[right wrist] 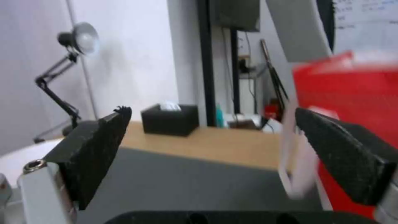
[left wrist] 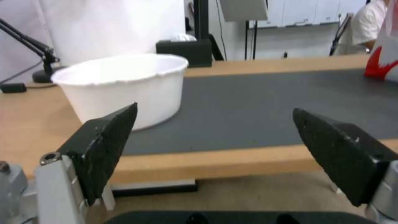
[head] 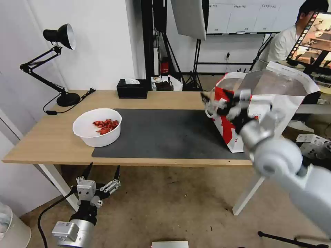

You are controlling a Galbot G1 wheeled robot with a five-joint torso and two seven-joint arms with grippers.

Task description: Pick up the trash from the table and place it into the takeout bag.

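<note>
While your right gripper (head: 220, 100) hangs spread and empty well above the table's mat, its black fingers (right wrist: 93, 149) wide apart, the takeout bag (head: 276, 100) stands right beside it on the robot's right, at the mat's right end; you may be brushing the bag's near face, though the blur there leaves contact unclear. Your left gripper (head: 101, 172) sits in front of the table's front edge and over the floor, its two fingertips (left wrist: 110, 140) splayed and holding nothing. From it, the white bowl (head: 97, 126) of red scraps (head: 106, 126) lies ahead on the table (head: 48, 137), straddling the left edge of the dark grey mat (head: 165, 132), well apart from the bag. Your head view lets you see into the bowl and into the bag's open silver-lined mouth; the left wrist view gives you the bowl's outer wall (left wrist: 128, 87) from table height, with a red corner of the bag (left wrist: 381, 67) at the far side. Your right wrist view puts the bag's red panel (right wrist: 352, 102) and a white strap (right wrist: 294, 155) close by one finger, with the black tissue box (head: 132, 89) and desk lamp (head: 51, 65) beyond at the table's back.
</note>
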